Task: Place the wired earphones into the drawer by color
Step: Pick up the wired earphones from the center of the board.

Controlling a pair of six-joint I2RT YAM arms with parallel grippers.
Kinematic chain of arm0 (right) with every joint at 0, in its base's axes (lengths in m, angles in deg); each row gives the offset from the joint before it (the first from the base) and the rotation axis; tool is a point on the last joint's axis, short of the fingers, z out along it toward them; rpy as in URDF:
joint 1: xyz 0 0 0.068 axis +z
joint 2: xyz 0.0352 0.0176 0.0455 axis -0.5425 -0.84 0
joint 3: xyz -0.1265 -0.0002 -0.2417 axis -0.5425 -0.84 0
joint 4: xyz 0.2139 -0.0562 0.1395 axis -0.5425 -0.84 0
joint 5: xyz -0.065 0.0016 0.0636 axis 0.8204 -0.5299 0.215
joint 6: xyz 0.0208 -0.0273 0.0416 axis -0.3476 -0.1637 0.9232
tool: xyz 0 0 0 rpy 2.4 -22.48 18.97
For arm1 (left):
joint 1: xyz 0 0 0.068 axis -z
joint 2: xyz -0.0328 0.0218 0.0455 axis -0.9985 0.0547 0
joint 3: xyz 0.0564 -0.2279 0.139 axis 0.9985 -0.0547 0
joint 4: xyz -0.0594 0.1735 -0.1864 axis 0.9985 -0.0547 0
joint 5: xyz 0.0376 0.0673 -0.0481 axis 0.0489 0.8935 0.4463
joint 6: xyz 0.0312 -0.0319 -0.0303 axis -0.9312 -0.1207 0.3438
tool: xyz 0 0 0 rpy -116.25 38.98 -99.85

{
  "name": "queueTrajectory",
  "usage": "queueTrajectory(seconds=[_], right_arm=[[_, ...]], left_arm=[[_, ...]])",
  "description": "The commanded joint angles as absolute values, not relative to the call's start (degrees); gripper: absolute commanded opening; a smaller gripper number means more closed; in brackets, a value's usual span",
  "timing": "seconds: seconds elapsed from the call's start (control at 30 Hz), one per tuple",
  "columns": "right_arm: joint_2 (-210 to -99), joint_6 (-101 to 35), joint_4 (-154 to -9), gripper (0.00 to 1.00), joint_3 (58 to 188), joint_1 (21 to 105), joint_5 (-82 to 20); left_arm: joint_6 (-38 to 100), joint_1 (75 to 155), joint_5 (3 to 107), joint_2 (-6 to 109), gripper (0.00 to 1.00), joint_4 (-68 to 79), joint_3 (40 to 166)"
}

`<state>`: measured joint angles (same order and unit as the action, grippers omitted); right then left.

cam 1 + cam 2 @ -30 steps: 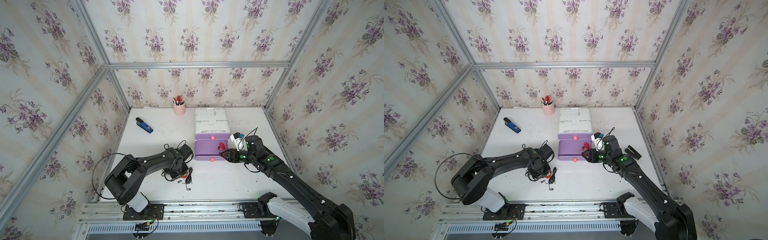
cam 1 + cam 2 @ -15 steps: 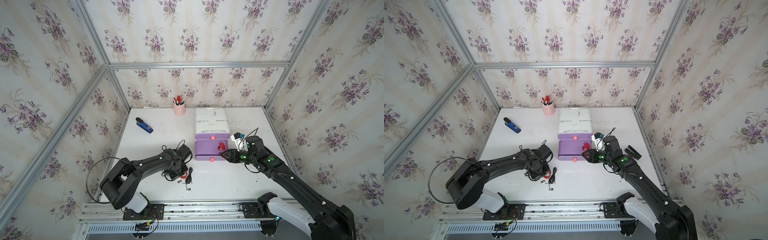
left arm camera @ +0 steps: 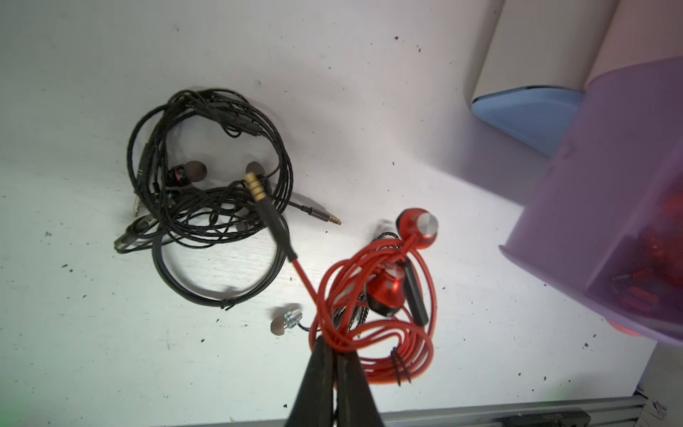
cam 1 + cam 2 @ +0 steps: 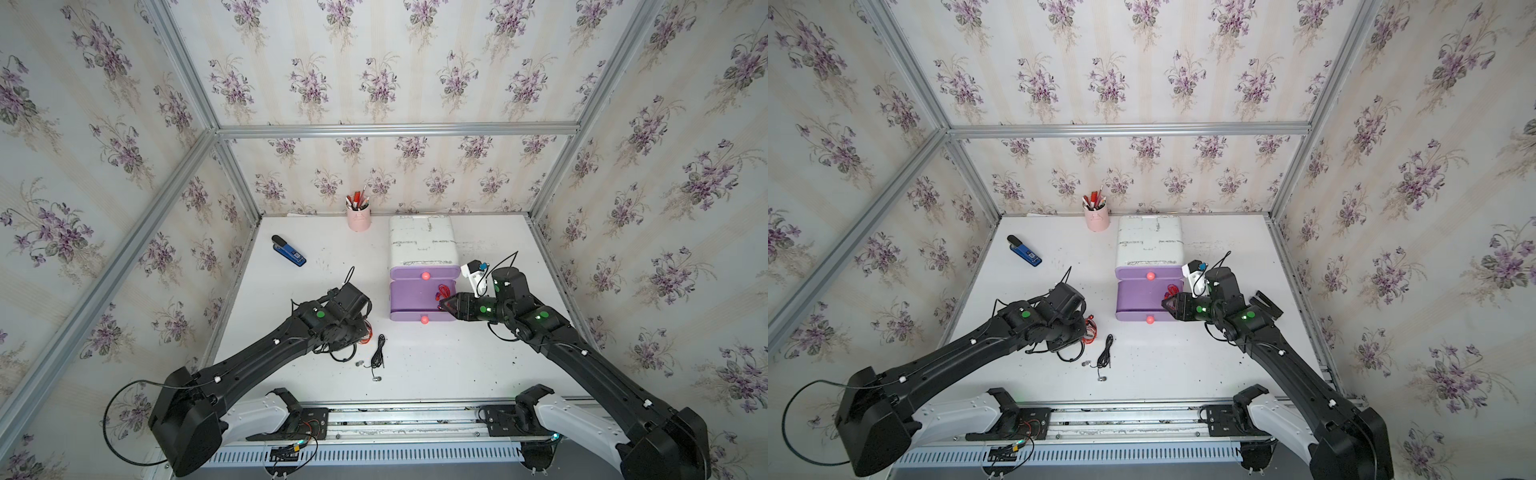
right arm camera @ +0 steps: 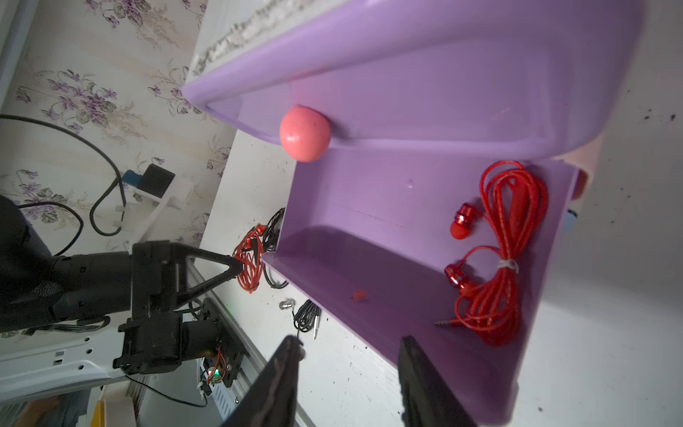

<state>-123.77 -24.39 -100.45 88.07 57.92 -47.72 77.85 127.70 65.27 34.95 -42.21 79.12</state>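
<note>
Pinching red earphones (image 3: 384,314) tight toward tabletop (image 4: 478,361) front edge, L gripper (image 3: 334,345) is lifting them; R gripper (image 5: 349,340), half-open & empty, sits at open purple drawer (image 5: 388,207), prob. steadying it; matching red set (image 5: 506,258) inside.

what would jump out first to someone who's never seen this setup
The left tool is pinched shut on a coil of red earphones, right beside a tangle of black earphones. Next comes the pulled-out purple drawer, where another red set already lies at one end.
</note>
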Motion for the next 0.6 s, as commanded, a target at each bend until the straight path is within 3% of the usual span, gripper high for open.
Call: queueTrajectory(seconds=[0.0, 0.3, 0.57], right_arm=[[-123.89, -23.33, -97.48, 0.48, 89.15, 57.95, -50.0], [-122.48, -15.05, -84.01, 0.62, 88.82, 61.12, -58.64], [-128.02, -11.85, -76.39, 0.67, 90.93, 75.18, -55.32]], left_arm=[[74.99, 127.65, 66.42, 32.41, 0.06, -44.39, 80.65], [69.88, 127.64, 65.88, 28.38, 0.06, -47.17, 88.77], [69.24, 127.64, 63.81, 27.85, 0.05, -44.97, 92.44]])
